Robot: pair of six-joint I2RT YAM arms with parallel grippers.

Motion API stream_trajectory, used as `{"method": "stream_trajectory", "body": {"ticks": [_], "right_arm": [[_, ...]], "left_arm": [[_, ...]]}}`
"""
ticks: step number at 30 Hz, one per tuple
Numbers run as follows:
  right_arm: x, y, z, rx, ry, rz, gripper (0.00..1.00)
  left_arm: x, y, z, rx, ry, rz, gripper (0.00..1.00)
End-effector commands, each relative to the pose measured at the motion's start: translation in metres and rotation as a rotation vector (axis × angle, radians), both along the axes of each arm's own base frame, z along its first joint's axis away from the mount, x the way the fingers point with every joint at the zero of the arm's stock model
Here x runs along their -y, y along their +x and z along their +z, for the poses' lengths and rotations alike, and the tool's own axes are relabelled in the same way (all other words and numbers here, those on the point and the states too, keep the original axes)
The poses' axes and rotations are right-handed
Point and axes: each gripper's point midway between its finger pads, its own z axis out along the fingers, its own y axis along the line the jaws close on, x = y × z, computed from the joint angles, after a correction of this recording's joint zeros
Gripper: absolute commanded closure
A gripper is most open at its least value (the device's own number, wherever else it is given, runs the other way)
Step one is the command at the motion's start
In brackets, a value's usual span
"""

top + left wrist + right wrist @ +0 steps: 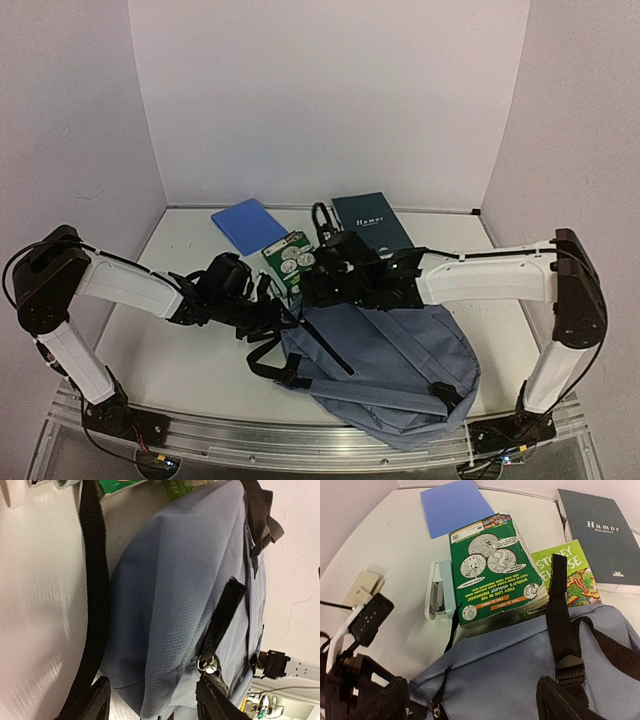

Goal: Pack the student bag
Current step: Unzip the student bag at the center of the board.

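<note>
Student bag [385, 365], one, four books [492, 570] beyond it, one stapler [440, 597], left claw [152, 700] wide, right claw [472, 700] wide

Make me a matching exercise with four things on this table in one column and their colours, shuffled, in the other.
Things
1. Humor book
2. stapler
3. student bag
4. Storey Treehouse book

Colours
a. slate blue
b. yellow-green
c. dark grey
d. white

Pairs: 1-c, 2-d, 3-a, 4-b
</note>
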Motion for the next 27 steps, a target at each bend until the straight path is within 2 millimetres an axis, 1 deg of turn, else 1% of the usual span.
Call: {"method": "stream_trajectory", "body": {"ticks": [1, 2, 6, 8, 11, 16, 20, 24, 27], "right_arm": [[0.017, -0.021, -0.013, -0.071, -0.035, 0.132, 0.11], [0.023, -0.025, -0.021, -0.089, -0.057, 0.137, 0.1], [0.038, -0.036, -0.044, -0.13, -0.133, 0.167, 0.07], [0.045, -0.04, -0.057, -0.135, -0.177, 0.186, 0.07], [0.049, -0.043, -0.065, -0.135, -0.216, 0.213, 0.06], [0.048, -0.046, -0.074, -0.133, -0.26, 0.261, 0.05], [0.047, -0.047, -0.083, -0.115, -0.316, 0.267, 0.03], [0.038, -0.056, -0.088, -0.114, -0.332, 0.304, 0.03], [0.033, -0.06, -0.09, -0.107, -0.346, 0.32, 0.02]], "left_arm": [[0.01, 0.0, 0.016, 0.033, -0.048, -0.019, 0.37], [0.011, -0.001, 0.015, 0.03, -0.045, -0.023, 0.36], [0.013, -0.004, 0.011, 0.018, -0.038, -0.032, 0.35], [0.015, -0.004, 0.009, 0.013, -0.035, -0.036, 0.37], [0.017, -0.004, 0.005, 0.005, -0.026, -0.037, 0.41], [0.015, -0.002, 0.002, 0.008, -0.004, -0.016, 0.52], [0.016, 0.0, 0.002, 0.012, -0.003, -0.012, 0.57], [0.016, -0.001, 0.002, 0.012, -0.003, -0.013, 0.63], [0.016, -0.001, 0.002, 0.012, -0.003, -0.013, 0.66]]}}
